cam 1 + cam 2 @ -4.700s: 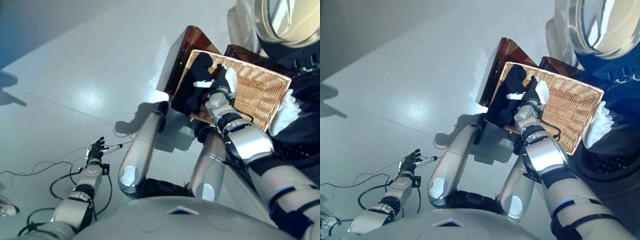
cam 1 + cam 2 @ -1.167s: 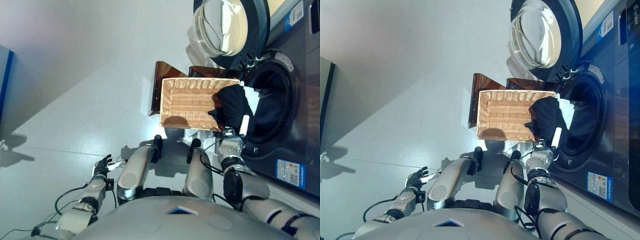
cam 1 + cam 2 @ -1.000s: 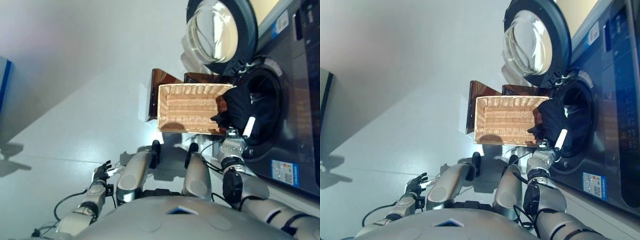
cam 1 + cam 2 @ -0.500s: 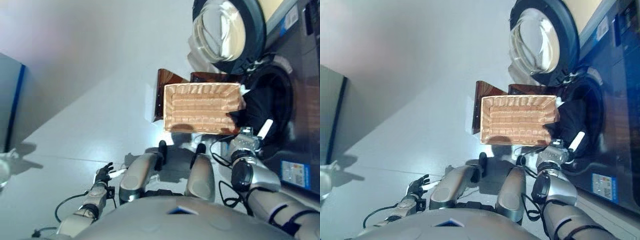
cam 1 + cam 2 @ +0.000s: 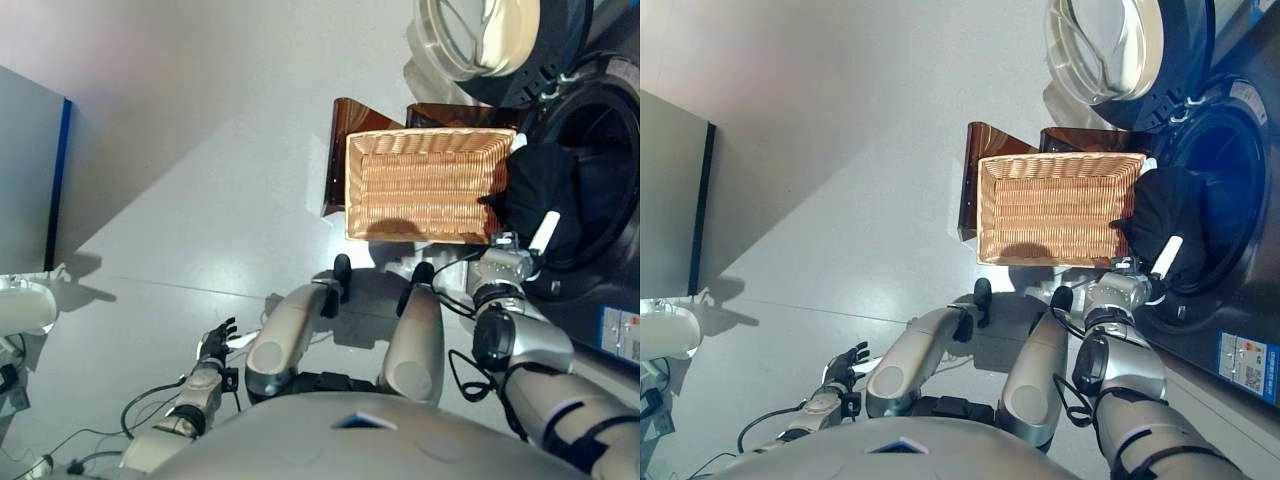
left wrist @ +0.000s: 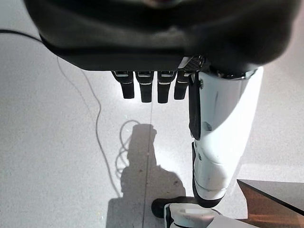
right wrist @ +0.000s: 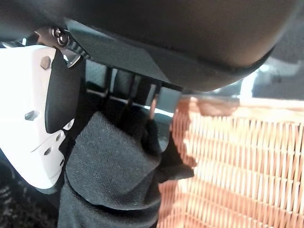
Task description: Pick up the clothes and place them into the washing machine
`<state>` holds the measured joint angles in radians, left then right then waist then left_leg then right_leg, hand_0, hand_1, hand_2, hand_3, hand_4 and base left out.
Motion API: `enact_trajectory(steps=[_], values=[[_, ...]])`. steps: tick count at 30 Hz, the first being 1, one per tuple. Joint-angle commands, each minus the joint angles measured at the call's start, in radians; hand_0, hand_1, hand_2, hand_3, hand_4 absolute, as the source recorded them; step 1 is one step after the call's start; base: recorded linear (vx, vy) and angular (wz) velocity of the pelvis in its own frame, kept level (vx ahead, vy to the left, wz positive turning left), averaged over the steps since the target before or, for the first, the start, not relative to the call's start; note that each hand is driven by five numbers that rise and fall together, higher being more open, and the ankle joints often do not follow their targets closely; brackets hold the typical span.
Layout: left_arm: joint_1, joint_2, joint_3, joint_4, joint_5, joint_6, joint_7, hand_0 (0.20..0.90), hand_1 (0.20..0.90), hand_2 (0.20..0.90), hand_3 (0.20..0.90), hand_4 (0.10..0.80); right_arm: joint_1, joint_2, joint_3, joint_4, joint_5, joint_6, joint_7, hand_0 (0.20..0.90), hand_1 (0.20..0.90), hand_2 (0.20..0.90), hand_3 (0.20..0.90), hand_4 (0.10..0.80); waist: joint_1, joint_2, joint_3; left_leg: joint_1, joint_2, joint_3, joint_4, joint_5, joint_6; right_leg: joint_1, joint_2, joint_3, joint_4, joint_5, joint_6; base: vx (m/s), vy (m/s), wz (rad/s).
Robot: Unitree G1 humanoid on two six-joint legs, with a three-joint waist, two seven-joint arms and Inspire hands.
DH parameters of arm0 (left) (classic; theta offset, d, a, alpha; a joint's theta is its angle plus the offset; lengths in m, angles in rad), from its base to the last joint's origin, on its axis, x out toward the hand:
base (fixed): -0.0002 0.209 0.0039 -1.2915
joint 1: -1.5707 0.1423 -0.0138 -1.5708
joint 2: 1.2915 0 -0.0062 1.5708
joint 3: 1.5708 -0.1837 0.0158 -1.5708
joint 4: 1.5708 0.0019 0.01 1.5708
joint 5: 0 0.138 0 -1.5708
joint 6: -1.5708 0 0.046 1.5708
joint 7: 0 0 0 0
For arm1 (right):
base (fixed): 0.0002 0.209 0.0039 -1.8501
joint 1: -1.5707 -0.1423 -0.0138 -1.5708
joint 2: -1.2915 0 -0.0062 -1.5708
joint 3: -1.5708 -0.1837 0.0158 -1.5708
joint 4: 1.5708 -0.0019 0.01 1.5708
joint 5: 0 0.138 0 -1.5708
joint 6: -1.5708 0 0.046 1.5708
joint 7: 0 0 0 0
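Transfer step: right hand [image 5: 1127,283] fingers curled round black garment [image 5: 1167,225] at washer drum mouth [image 5: 1225,170], 3 o'clock of wicker basket [image 5: 1055,208]; next: push inward, uncurl; left hand [image 5: 843,364] relaxed, holds nothing.

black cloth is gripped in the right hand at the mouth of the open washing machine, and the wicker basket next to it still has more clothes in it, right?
Not quite: the rectangular wicker basket is empty, as the right eye view shows. The rest holds: the right hand grips the black cloth at the mouth of the open dark front-loading washing machine.
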<state>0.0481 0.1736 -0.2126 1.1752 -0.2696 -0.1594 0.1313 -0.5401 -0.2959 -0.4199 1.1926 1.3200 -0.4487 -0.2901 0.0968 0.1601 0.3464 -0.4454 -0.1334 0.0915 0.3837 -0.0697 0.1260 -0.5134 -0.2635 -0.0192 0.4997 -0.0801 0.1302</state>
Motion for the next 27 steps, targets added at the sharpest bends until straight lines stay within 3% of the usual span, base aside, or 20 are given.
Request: enact_trajectory(steps=[1, 6, 13, 22, 27], values=[[0.016, 0.058, 0.019, 0.030, -0.008, -0.013, 0.023, 0.900, 0.900, 0.900, 0.900, 0.800, 0.019, -0.033, 0.058, -0.043, -0.103, -0.007, 0.054, 0.200, 0.200, 0.200, 0.200, 0.300, 0.021, -0.039, -0.072, -0.021, 0.037, -0.022, -0.014, 0.011, -0.092, 0.039, 0.025, -0.036, -0.039, 0.006, -0.078, 0.064, -0.011, 0.03], [0.021, 0.059, 0.060, 0.064, 0.012, 0.000, 0.015, 0.900, 0.900, 0.900, 0.900, 0.800, 0.095, -0.007, 0.148, -0.074, -0.238, 0.064, 0.074, 0.200, 0.200, 0.200, 0.200, 0.300, 0.018, -0.105, -0.109, 0.083, 0.054, -0.038, -0.071, 0.008, -0.098, 0.153, 0.042, -0.063, -0.119, 0.015, -0.066, 0.129, -0.031, -0.01], [0.025, 0.055, 0.107, 0.094, 0.021, 0.009, 0.017, 0.900, 0.900, 0.900, 0.900, 0.800, 0.178, 0.059, 0.143, -0.074, -0.282, 0.087, 0.078, 0.200, 0.200, 0.200, 0.200, 0.300, 0.013, -0.155, -0.174, 0.204, 0.068, -0.056, -0.174, 0.028, -0.106, 0.281, 0.061, -0.101, -0.243, 0.045, -0.048, 0.146, -0.042, 0.02], [0.057, 0.055, 0.141, 0.102, 0.028, 0.018, 0.008, 0.900, 0.900, 0.900, 0.900, 0.800, 0.246, 0.093, 0.148, -0.058, -0.307, 0.114, 0.103, 0.200, 0.200, 0.200, 0.200, 0.300, 0.013, -0.187, -0.249, 0.329, 0.081, -0.056, -0.231, 0.019, -0.112, 0.415, 0.081, -0.133, -0.320, 0.041, -0.037, 0.119, -0.024, -0.01], [0.063, 0.046, 0.129, 0.103, 0.049, 0.017, -0.004, 0.900, 0.900, 0.900, 0.900, 0.800, 0.317, 0.090, 0.095, -0.062, -0.297, 0.117, 0.107, 0.200, 0.200, 0.200, 0.200, 0.300, -0.012, -0.195, -0.275, 0.369, 0.090, -0.015, -0.256, 0.022, -0.125, 0.484, 0.056, -0.199, -0.360, 0.054, -0.020, 0.049, 0.051, 0.43]])
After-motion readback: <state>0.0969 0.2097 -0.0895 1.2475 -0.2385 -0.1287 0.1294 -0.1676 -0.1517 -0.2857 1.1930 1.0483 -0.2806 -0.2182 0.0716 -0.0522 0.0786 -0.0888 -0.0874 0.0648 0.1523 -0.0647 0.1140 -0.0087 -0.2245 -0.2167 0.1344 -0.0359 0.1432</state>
